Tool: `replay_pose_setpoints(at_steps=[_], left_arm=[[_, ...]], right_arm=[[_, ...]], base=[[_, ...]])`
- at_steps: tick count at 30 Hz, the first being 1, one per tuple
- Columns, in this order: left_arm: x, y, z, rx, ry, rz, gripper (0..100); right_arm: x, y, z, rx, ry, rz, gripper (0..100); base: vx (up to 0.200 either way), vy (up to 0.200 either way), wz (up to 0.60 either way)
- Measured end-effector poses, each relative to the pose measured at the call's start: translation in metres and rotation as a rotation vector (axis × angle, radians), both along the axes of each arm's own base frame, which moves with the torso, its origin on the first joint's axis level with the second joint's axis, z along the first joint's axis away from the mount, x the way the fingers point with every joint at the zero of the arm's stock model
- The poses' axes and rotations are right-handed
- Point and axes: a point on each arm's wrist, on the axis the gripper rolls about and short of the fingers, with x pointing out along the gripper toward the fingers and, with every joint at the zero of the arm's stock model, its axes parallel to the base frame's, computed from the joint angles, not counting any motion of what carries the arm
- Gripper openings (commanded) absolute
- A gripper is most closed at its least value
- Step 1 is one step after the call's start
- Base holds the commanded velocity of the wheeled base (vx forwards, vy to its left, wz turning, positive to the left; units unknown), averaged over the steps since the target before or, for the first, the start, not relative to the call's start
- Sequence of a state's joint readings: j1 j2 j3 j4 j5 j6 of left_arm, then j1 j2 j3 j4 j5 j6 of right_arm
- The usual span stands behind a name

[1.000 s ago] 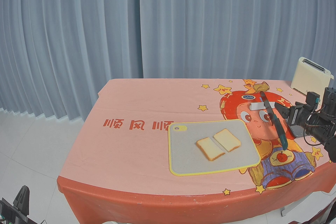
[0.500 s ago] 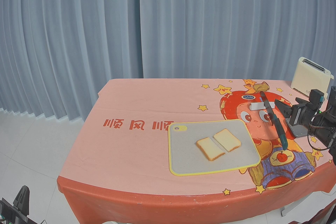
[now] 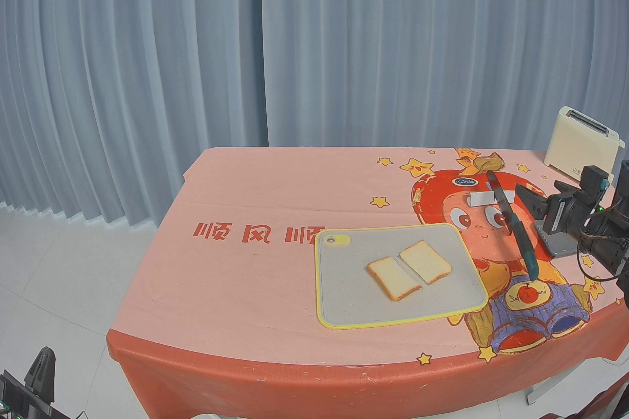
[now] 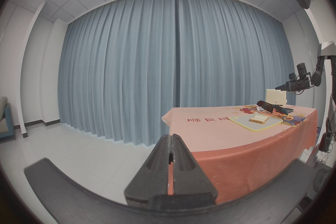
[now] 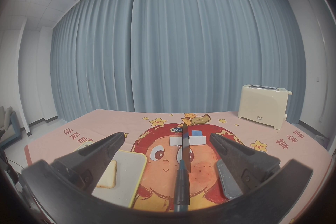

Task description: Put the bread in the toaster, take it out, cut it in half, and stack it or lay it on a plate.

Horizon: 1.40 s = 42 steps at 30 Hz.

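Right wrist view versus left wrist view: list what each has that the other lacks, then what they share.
Right wrist view: a grey flat pad lying on the cloth beside the knife.
Left wrist view: its own left gripper, fingers closed together, held low off the table.
Shared: the open right gripper, pink cartoon-printed tablecloth, yellow-rimmed grey cutting board, cut toast, dark-handled knife, cream toaster, blue-grey curtain.

Bread halves [image 3: 393, 277] (flat) on board [image 3: 347, 299]
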<state>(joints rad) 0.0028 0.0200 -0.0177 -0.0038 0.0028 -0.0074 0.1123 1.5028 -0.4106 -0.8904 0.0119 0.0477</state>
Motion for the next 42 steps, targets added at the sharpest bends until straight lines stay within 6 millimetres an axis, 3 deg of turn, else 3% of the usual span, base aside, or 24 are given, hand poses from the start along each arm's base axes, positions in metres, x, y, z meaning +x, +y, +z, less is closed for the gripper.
replay_pose_setpoints(at_steps=[42], left_arm=[[0.0, 0.0, 0.0, 0.0, 0.0, 0.0, 0]], right_arm=[[-0.01, 0.0068, 0.0076, 0.003, -0.035, 0.035, 100]], base=[[0.0, 0.0, 0.0]])
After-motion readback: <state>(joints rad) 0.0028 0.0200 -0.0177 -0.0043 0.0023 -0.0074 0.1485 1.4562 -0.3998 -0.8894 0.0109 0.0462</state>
